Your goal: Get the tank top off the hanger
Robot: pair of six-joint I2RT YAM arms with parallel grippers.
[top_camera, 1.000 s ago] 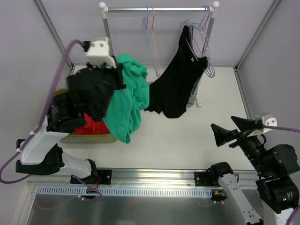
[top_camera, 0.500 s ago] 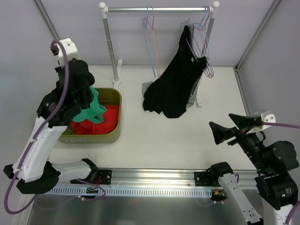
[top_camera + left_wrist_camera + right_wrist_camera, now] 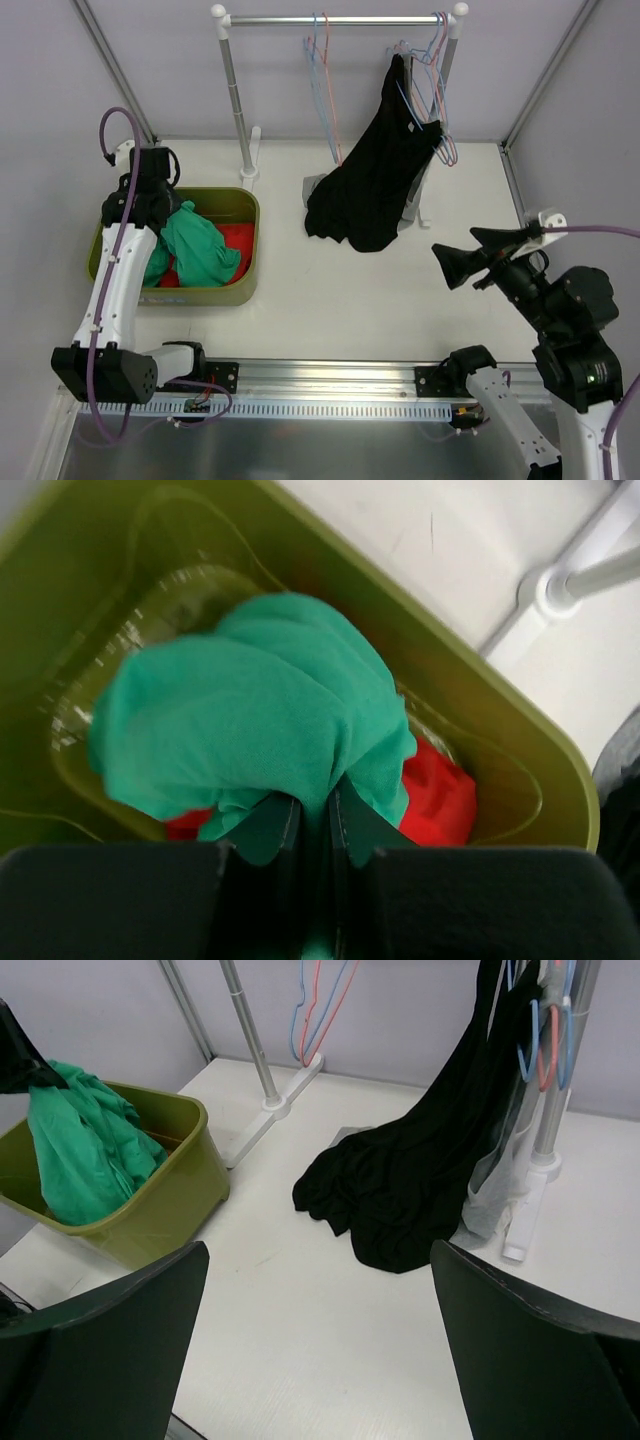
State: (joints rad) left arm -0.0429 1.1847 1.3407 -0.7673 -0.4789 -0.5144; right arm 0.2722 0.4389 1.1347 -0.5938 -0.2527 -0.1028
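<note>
A black garment [image 3: 370, 190] hangs from blue and pink hangers [image 3: 432, 110] at the right end of the rack rail [image 3: 340, 19]. Its lower part lies bunched on the table, as the right wrist view [image 3: 420, 1180] also shows. My left gripper [image 3: 168, 212] is shut on a green garment [image 3: 250, 710]. The green garment [image 3: 200, 245] rests in the olive bin [image 3: 250, 240] on top of a red cloth [image 3: 440, 795]. My right gripper [image 3: 478, 255] is open and empty. It hovers over the table's right side, apart from the black garment.
Empty pink and blue hangers [image 3: 322, 60] hang at the middle of the rail. The rack's white posts and feet stand at the back of the table. A grey cloth [image 3: 490, 1200] lies by the right post's foot. The bin sits at the left edge.
My left arm has swung left and down, carrying the green garment from high above the table into the bin. My right gripper has shifted slightly left and back.
</note>
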